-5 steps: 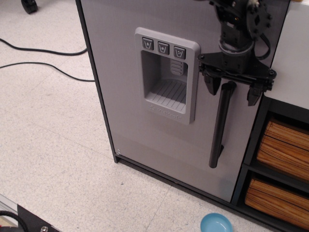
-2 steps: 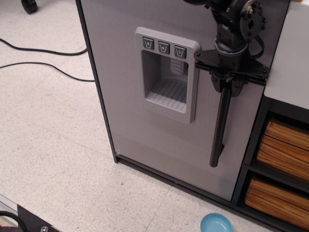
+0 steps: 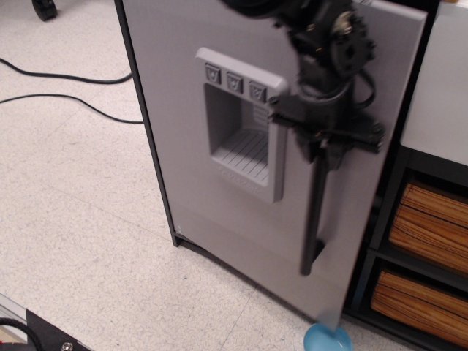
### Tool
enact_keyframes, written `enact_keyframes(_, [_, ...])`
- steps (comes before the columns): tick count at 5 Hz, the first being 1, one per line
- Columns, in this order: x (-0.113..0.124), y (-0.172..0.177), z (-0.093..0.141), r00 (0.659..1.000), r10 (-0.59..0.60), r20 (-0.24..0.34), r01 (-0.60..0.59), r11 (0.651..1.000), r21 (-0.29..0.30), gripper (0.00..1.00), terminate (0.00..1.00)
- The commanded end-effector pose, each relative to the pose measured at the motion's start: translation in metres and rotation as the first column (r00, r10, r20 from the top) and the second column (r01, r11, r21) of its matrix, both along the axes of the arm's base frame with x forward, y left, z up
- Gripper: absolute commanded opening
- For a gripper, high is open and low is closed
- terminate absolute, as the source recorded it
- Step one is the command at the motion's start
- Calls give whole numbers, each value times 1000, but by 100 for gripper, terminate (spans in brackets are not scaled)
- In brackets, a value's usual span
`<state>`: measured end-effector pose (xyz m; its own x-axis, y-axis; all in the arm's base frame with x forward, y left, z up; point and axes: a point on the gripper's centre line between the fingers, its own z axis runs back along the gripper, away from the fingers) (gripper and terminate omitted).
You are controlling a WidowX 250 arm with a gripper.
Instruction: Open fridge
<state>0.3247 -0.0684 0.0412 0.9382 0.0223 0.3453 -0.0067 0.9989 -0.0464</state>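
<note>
The fridge (image 3: 190, 190) is a small unit with a flat grey door, a black frame and a recessed grey dispenser panel (image 3: 238, 121) with three buttons. Its door stands partly swung open on its left-hinged side, the right edge out toward me. My gripper (image 3: 322, 151) is shut on the top of the vertical black bar handle (image 3: 314, 212). The arm comes down from the top of the view and hides the handle's upper end.
A dark shelf unit with woven brown baskets (image 3: 428, 223) stands right of the fridge. A blue bowl (image 3: 327, 338) lies on the floor under the door's lower right corner. Black cables (image 3: 66, 99) run across the floor at left.
My gripper closed on the handle's top, then pulled it left and toward me. The door has swung from shut to partly open, its lower corner now over the blue bowl.
</note>
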Motion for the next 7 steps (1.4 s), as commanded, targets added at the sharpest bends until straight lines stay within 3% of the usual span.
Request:
enact_keyframes(1, [-38,22,37,995,-29,92,28,1000,14,0,0])
enact_keyframes(2, [-59,47,49,997,-42,69,38,998,49,0,0])
enact_keyframes(3, [-73,57,64,994,108,-17,-106,991,83,100,0])
enact_keyframes(4, [-88,47,54,989,72,-133,-53,989,137,100,0])
enact_keyframes(5, [-90,5,25,976,5,-217,20,993,113,100,0])
enact_keyframes(6, [-88,-37,7,966,-76,-249,103,990,96,100,0])
enact_keyframes(7, [-84,-67,1,962,-133,-237,155,985,76,100,0])
